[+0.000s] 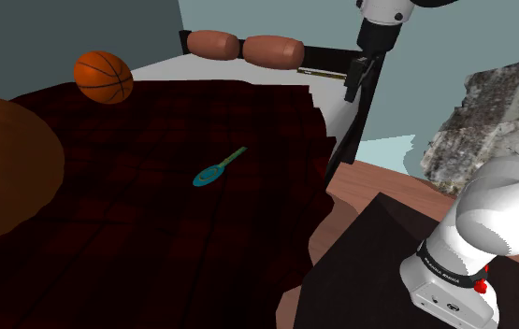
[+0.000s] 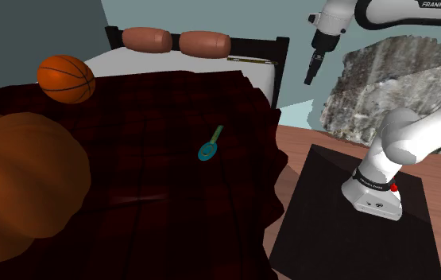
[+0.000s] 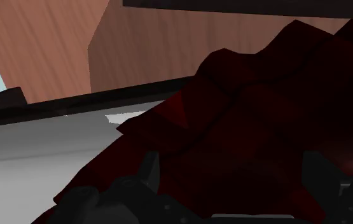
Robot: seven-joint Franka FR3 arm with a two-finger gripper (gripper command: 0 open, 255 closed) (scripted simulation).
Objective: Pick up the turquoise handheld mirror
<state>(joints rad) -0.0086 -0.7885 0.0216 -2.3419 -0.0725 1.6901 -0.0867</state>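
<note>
The turquoise handheld mirror [image 1: 212, 172] lies flat near the middle of the dark red plaid blanket [image 1: 154, 215], its green handle pointing toward the headboard; it also appears in the second exterior view [image 2: 208, 149]. My black gripper [image 1: 351, 89] hangs high above the bed's edge near the headboard post, far from the mirror toward the shoulder view's right [image 2: 311, 75]. In the wrist view the gripper [image 3: 232, 175] has its two fingers [image 3: 149, 168] standing apart over blanket folds, open with nothing between them.
A basketball [image 1: 104, 77] rests at the blanket's far side and a large orange pumpkin [image 2: 16, 183] sits near the camera. Two brown bolster pillows [image 1: 243, 47] line the dark headboard. The robot's black stand [image 2: 353, 223] sits on the wooden floor beside the bed; a grey rock-like mass [image 2: 393, 79] is behind.
</note>
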